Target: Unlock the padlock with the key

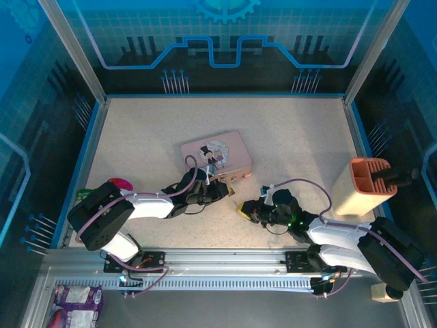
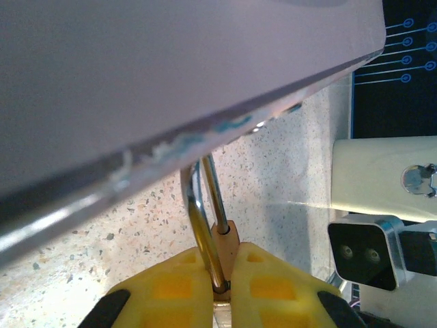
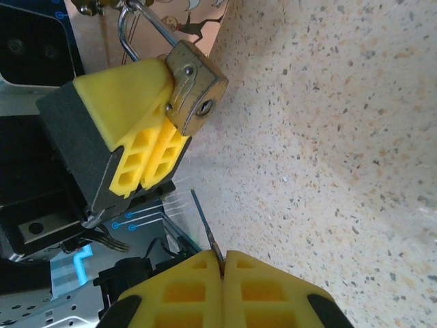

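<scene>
The padlock point(image 3: 198, 85) is pinched by its brass body between the yellow fingers of the left claw point(image 2: 220, 277), which are pressed together on it. The silver shackle point(image 2: 199, 205) is pushed out ahead of the fingertips, and its top is hidden under the lower edge of the pink tin point(image 1: 217, 154), right in front of that claw, so very little room is left there. Whether the shackle touches the tin cannot be told. The keyhole point(image 3: 205, 107) is turned outward, toward the right claw point(image 3: 222, 277). That claw is closed as well, and the key point(image 3: 203, 222) is nipped at its very tips, with the thin dark blade stuck forward and slanted toward the left claw's side. A clear gap is seen between the key's tip and the padlock's bottom face, and the blade is not lined up with the hole. Beside the right claw, on its outer side, the speckled tabletop point(image 3: 328, 137) lies bare and wide. A cream holder with an orange top point(image 1: 362, 186) is stood well apart on that same side, near the tabletop's edge. Behind both claws, the near edge is closed off by the metal rail point(image 1: 225, 263).
</scene>
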Robot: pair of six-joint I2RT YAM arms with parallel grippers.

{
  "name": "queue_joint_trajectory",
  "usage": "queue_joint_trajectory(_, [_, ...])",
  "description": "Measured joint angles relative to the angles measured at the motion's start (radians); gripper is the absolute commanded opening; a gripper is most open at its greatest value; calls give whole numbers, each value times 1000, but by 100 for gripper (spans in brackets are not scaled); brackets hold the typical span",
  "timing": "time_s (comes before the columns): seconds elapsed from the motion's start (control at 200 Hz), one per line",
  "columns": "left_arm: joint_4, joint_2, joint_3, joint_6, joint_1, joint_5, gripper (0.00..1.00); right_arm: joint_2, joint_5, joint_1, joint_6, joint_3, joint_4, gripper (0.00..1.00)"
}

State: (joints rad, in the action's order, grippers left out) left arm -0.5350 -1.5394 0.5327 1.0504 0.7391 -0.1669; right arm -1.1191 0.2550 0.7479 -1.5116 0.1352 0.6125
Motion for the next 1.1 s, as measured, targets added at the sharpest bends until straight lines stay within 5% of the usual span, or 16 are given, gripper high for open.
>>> queue_joint_trajectory(0.485, [-82,15,-60,26,-3,-14,0,-152,151,-147,27,-5,183,0])
queue_joint_trajectory(1.101, [-146,15,-93,48,-3,-14,0,-617,254,-137,-57,-30,716,0])
